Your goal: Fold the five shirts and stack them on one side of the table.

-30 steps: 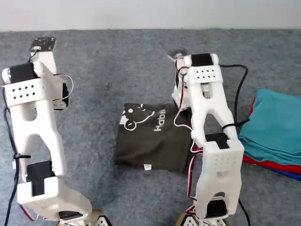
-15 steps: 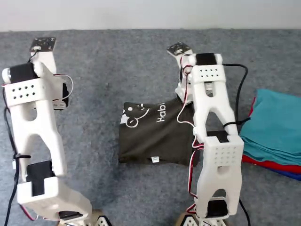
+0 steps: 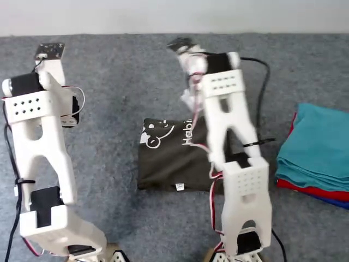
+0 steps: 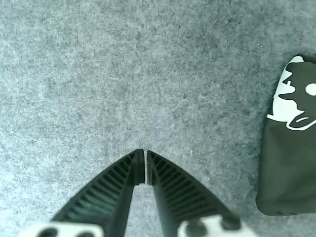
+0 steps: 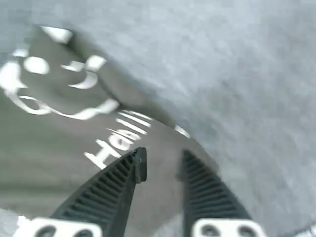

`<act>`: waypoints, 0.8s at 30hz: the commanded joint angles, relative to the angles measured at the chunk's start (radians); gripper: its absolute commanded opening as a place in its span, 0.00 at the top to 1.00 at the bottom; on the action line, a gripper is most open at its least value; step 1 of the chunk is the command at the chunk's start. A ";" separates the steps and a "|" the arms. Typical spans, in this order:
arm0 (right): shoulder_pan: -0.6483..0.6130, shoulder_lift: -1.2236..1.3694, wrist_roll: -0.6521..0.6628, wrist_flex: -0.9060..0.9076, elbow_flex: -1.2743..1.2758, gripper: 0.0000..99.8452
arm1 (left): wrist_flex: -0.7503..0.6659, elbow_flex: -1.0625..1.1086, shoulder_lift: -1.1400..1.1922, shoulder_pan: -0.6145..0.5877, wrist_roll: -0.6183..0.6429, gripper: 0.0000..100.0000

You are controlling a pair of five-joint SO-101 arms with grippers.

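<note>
Since the black shirt (image 3: 169,164) lies folded into a compact rectangle at mid-table, between my two arms, I judge its folding finished. The step in hand looks to be tidying it where it lies, before it goes over to the stack (image 3: 319,147). That stack sits at the right edge of the table (image 3: 109,87), teal on top with red and blue edges showing beneath. I cannot tell exactly how many shirts it holds.

My right gripper (image 5: 163,165) hangs over the black shirt near its white lettering, fingers a modest gap apart and holding nothing. My left gripper (image 4: 145,157) is closed on nothing, over bare table just beside the shirt's printed end.

Next, as I read it, I need to lower the right gripper onto the shirt's edge. I should pinch through all the layers so the fold does not fall open, then lift it and lay it squarely on the teal one.
</note>
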 commanded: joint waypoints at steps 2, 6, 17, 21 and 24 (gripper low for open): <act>-0.090 0.061 0.011 -0.050 -0.048 0.97 | 0.017 -0.005 -0.049 -0.008 0.003 0.99; -0.148 0.136 0.011 -0.102 -0.048 0.99 | 0.018 -0.008 -0.049 -0.025 0.000 0.99; -0.252 0.242 0.012 -0.369 -0.048 0.99 | 0.018 -0.010 -0.051 -0.075 0.003 0.99; -0.282 0.271 0.063 -0.509 -0.049 0.99 | 0.018 -0.010 -0.051 -0.083 0.003 0.99; -0.302 0.255 0.097 -0.526 -0.055 0.99 | 0.018 -0.010 -0.051 -0.081 0.003 0.99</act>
